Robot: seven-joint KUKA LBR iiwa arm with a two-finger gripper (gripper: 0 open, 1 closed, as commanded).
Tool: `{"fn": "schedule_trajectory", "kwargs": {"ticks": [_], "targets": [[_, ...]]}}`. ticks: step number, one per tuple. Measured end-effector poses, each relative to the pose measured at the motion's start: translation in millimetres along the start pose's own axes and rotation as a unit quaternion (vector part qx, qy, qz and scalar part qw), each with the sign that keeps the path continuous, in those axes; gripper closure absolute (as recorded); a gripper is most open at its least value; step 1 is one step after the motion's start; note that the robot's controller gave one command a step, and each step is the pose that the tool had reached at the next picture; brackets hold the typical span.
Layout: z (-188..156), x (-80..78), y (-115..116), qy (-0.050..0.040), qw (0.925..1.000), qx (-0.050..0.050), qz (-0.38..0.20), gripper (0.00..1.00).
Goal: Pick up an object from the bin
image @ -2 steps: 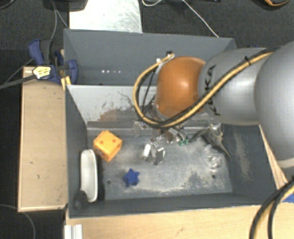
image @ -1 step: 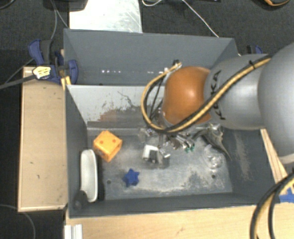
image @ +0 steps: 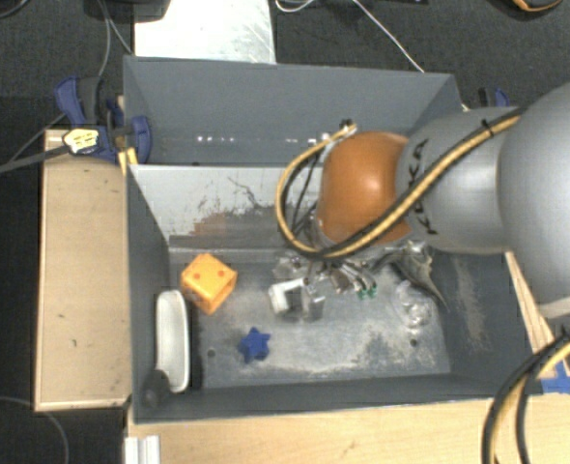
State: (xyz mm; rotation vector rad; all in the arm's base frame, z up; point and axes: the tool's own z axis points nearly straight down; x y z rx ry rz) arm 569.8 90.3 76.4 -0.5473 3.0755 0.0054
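Gripper [image: 299,298], grasp unreadable, hangs over bin [image: 266,104] middle; white oblong [image: 172,341] lies along left wall.

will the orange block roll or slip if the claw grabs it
The orange block has flat faces and square edges, so it likely slides rather than rolls. It looks stiff, probably light plastic or foam, though that is a guess. Its flat opposite sides should grip well.
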Motion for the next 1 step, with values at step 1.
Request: {"fn": "schedule_trajectory", "kwargs": {"ticks": [1], "targets": [[0.0, 0.0, 0.0, 0.0001, 1.0000, 0.000, 0.000, 1.00]]}}
